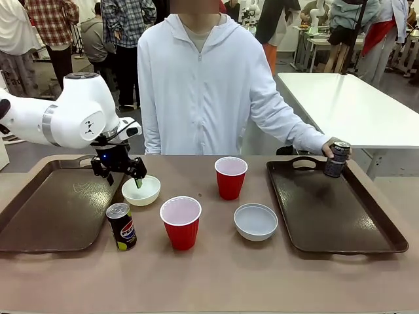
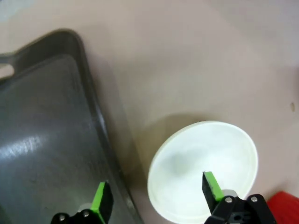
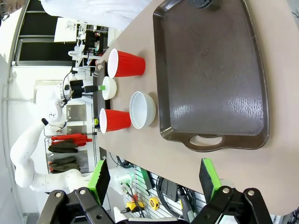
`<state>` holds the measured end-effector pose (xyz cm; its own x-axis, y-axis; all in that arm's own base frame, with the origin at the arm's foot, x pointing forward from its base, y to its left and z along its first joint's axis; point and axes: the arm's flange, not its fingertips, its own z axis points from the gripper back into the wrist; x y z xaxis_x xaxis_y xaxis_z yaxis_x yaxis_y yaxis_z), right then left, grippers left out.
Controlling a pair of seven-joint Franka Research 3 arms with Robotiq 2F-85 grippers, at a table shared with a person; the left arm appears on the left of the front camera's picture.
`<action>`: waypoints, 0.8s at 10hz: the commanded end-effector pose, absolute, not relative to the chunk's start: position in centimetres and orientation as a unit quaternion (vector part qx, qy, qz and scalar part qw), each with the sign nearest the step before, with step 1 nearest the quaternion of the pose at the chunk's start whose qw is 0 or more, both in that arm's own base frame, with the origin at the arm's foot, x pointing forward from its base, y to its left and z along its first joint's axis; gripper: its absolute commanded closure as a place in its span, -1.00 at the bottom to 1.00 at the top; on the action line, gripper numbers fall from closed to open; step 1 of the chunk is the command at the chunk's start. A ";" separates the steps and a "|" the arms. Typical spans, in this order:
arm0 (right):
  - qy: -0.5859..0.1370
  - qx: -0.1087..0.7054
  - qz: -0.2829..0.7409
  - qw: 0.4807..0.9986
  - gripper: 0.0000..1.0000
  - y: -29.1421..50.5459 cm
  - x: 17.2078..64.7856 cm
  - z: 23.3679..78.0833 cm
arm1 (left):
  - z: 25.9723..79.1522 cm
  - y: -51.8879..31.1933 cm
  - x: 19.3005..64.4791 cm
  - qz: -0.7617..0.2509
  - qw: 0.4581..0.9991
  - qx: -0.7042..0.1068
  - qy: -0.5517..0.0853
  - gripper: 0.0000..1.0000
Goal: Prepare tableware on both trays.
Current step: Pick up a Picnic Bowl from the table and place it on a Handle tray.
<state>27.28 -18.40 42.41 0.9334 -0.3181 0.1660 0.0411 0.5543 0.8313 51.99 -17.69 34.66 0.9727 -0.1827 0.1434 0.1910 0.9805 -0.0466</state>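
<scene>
Left of centre in the front view, the left claw (image 1: 124, 179) hangs spread astride the rim of the white bowl (image 1: 141, 190), likely to pinch and carry it onto the tray (image 1: 46, 216) just beside it; the right claw (image 3: 154, 179) is spread too

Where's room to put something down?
The left tray is all bare. The right tray too, except its far corner, where a hand holds a can. Crowded between them: white bowl, grey-blue bowl, red cup, other red cup, Pepsi can.
</scene>
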 end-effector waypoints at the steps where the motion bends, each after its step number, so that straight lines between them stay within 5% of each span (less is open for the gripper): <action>1: -0.154 0.466 -0.102 0.865 -1.00 -18.5 27.3 42.4 | 36.0 -18.8 52.1 -0.124 0.989 -0.020 -0.075 -1.00; 4: -0.154 0.466 -0.102 0.865 -1.00 -18.5 27.3 42.4 | 35.8 -19.4 52.1 -0.127 0.990 -0.012 -0.066 -1.00; 8: -0.154 0.466 -0.102 0.865 -1.00 -18.5 27.3 42.4 | 35.2 -19.4 52.8 -0.127 0.990 -0.009 -0.058 -0.71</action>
